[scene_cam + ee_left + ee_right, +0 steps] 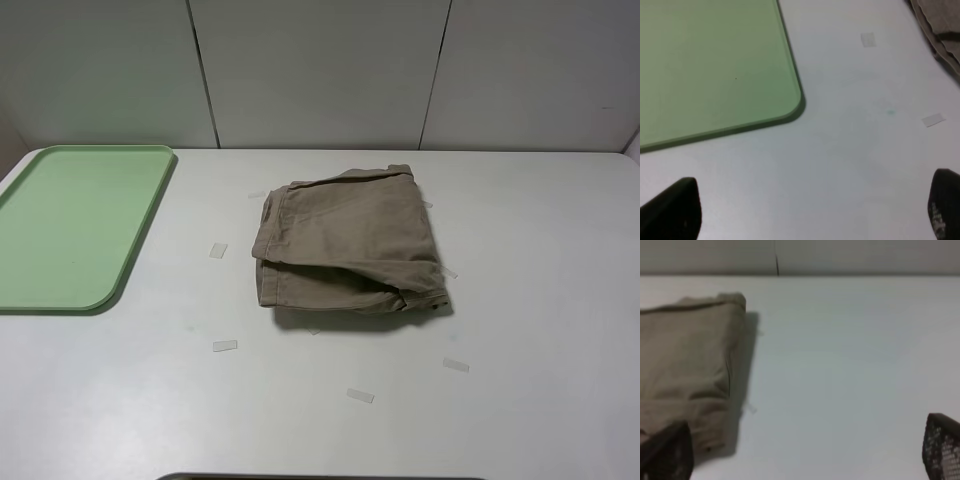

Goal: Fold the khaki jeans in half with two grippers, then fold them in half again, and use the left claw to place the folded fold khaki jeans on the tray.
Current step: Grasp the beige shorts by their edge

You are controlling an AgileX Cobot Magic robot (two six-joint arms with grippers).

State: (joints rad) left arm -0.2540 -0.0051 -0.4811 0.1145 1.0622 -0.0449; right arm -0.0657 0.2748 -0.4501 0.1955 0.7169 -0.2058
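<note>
A robot lab bench is suggested: a white table [540, 300] is backed by a plain grey panelled wall [320, 70]; small clear tape marks [225, 346] are stuck around the jeans [345, 245]; a green tray [70, 225] is laid left of the jeans.

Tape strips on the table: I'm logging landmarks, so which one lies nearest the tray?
The tape strip lying alone between the tray and the khaki jeans. The others sit against the jeans or farther toward the front and right.
</note>
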